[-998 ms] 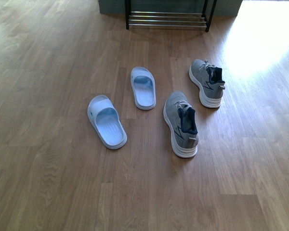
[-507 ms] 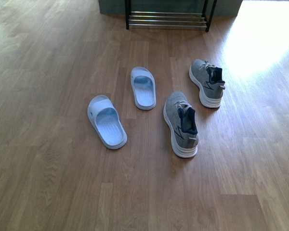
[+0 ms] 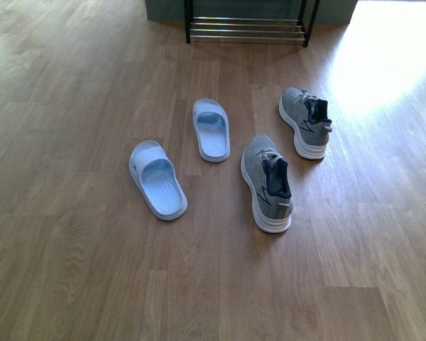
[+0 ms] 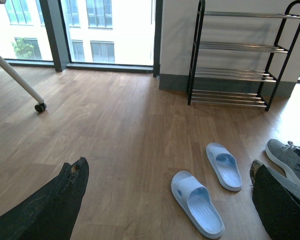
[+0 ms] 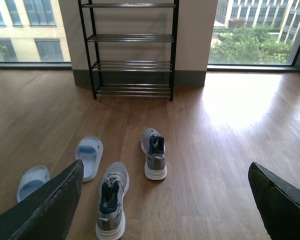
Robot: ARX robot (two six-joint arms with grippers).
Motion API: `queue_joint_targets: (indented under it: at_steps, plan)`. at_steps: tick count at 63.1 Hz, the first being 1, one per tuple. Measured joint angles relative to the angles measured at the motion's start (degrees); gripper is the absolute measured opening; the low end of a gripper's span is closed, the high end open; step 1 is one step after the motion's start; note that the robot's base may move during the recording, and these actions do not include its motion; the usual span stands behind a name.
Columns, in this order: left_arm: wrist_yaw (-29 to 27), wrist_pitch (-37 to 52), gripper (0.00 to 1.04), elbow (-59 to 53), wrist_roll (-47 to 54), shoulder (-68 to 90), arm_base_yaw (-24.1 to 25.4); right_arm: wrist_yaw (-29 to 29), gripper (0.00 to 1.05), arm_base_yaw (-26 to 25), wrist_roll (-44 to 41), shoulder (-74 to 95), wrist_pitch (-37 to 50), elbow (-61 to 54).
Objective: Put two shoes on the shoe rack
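The two grey sneakers stand on the wooden floor (image 3: 71, 249), well short of the shoe rack (image 3: 246, 31). The far sneaker (image 3: 305, 122) sits out from the rack's right post and the near sneaker (image 3: 267, 183) further back, both with toes toward the rack. Beside them lie the pale blue slides: the far slide (image 3: 211, 129) is out from the rack's left half, and the near slide (image 3: 158, 179) is further from it. All four are apart from one another, with bare floor between them and the rack. The front view cuts the rack off at its lowest chrome bars. The wrist views show it whole, four tiers between black arched frames, standing against a wall between tall windows (image 4: 107, 30). Only the left wrist view takes in a white leg on a caster (image 4: 39, 106), far off to the rack's left. A bright sun patch (image 3: 383, 57) washes out the boards to the rack's right. The left tool (image 4: 167, 165) and the right tool (image 5: 165, 167) each show only two dark fingers spread wide, with nothing between them. One left finger (image 4: 282, 205) hides most of a sneaker, and a right finger (image 5: 50, 205) covers part of the near slide.
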Motion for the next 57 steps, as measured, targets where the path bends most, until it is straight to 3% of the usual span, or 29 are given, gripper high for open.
queue_joint_targets:
  at_steps: [57]
  plan:
    - [-0.2,0.0,0.95,0.0,0.0,0.0,0.0,-0.2,0.95,0.0,0.0,0.0,0.0,0.0]
